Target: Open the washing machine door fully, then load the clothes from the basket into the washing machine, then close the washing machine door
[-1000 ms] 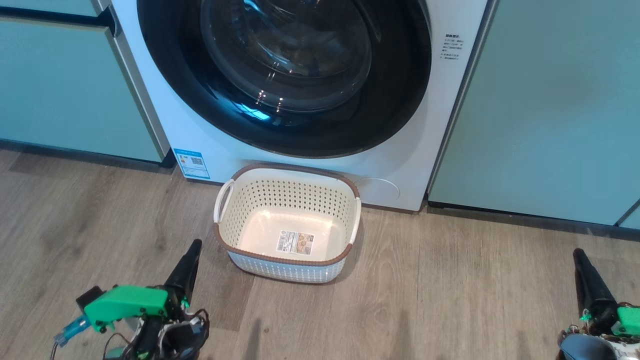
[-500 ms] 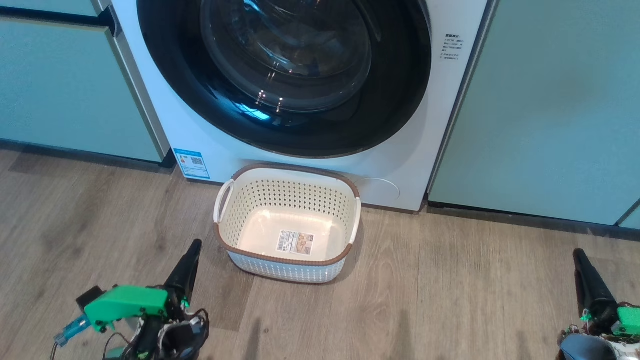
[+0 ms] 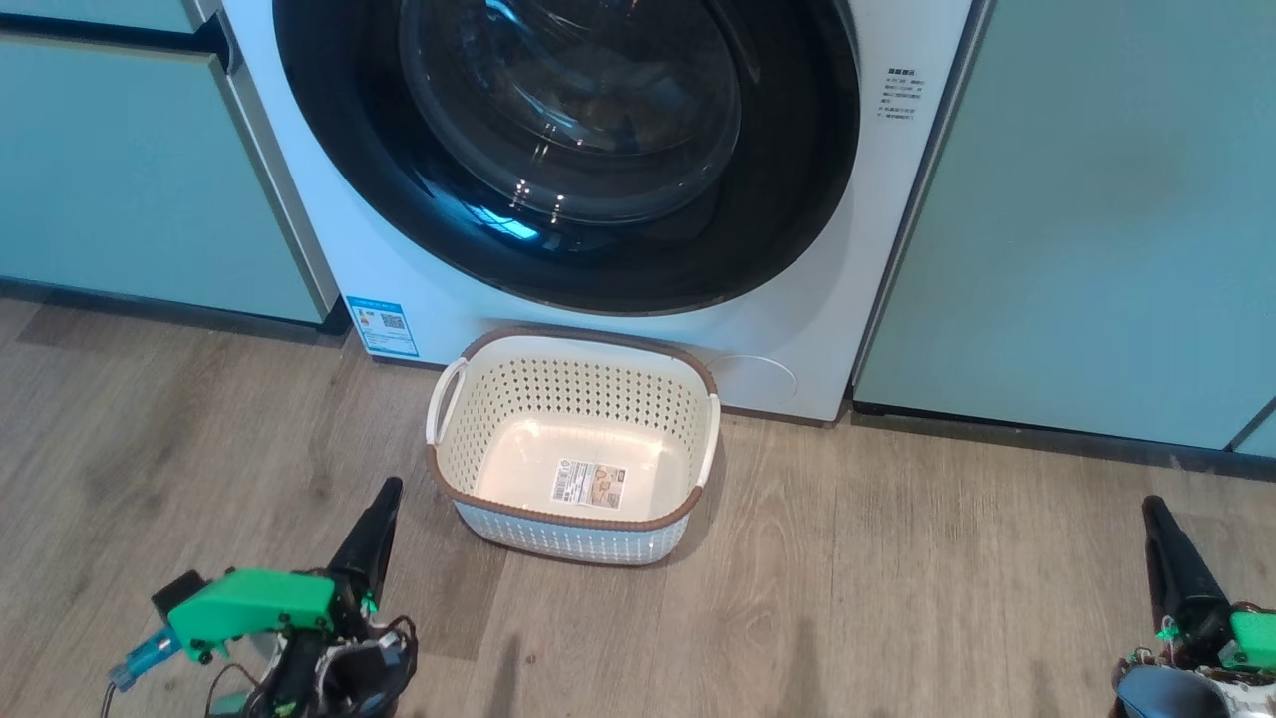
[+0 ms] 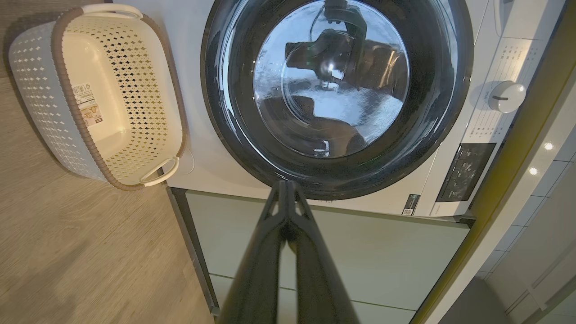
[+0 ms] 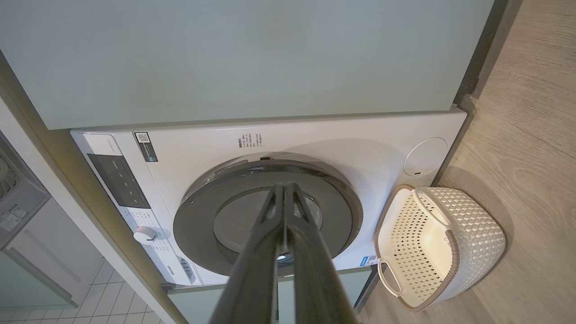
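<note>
The white washing machine (image 3: 817, 299) stands ahead with its round glossy black door (image 3: 379, 199) shut flush against the front. The cream basket (image 3: 573, 379) sits on the floor just before it, holding nothing but the label on its floor. The pale yellow clothes are out of view. My left gripper (image 3: 387, 489) hangs low at the lower left, fingers together, left of the basket. My right gripper (image 3: 1153, 504) is low at the far right, fingers together too. In the wrist views the left gripper (image 4: 287, 184) and right gripper (image 5: 284, 185) both show fingertips touching, nothing held.
Pale green cabinets (image 3: 1087, 219) flank the machine on both sides, another cabinet (image 3: 120, 170) at the left. Wood-look floor (image 3: 877, 598) spreads around the basket. The machine's control knob (image 4: 506, 96) and dark panel (image 4: 463, 171) show in the left wrist view.
</note>
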